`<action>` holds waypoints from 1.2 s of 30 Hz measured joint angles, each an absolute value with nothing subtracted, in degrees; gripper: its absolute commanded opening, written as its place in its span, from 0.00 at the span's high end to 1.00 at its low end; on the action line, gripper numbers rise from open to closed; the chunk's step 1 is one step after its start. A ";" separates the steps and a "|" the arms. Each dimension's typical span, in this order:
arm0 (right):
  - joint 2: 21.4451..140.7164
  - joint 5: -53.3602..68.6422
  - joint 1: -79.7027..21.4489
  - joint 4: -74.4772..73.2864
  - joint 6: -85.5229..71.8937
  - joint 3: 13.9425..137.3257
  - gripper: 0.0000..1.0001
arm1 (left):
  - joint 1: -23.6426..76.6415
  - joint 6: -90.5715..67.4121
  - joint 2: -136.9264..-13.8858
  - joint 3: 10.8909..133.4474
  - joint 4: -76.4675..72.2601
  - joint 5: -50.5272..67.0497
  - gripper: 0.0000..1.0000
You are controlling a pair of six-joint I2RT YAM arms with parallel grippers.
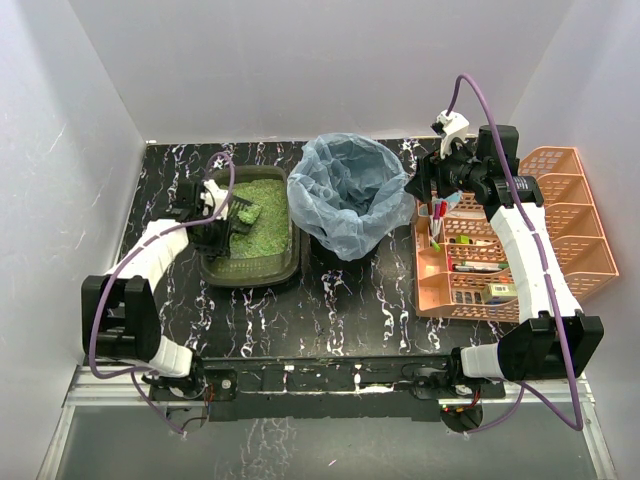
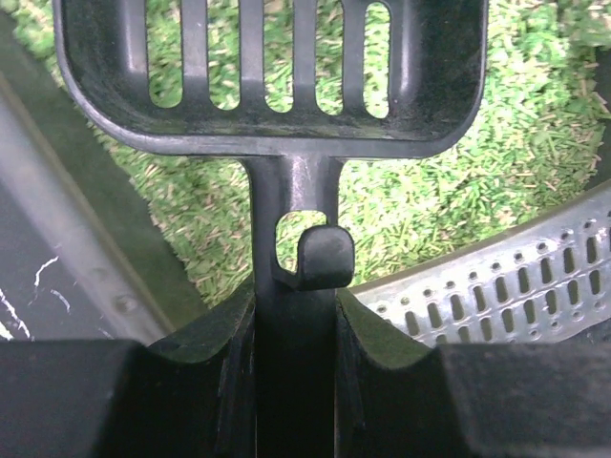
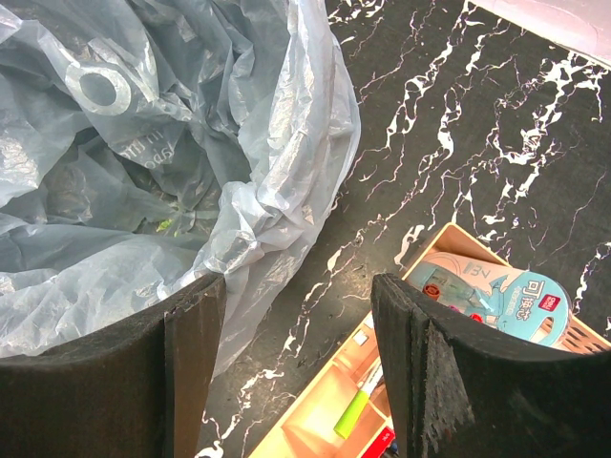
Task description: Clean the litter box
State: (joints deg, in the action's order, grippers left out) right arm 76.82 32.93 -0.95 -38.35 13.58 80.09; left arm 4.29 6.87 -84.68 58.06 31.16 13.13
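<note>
Scoop (image 2: 286, 143) clamped by its handle in my left gripper (image 2: 296, 324), head over the green litter of the litter box (image 1: 250, 272), which sits left of the bin (image 1: 350, 200). Sifting step, I judge. Next: dig clear of the tray wall, then lift rightward over the rim. My right gripper (image 3: 298, 334) hangs beside the bin, jaws spread.

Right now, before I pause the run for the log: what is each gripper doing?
Left gripper: shut on the scoop handle, over the litter box.
Right gripper: open, holding nothing.
</note>
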 measured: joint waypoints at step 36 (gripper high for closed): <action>76.86 32.93 -0.89 -38.33 13.50 80.09 0.32 | 6.70 8.05 -82.39 57.25 32.12 11.97 1.00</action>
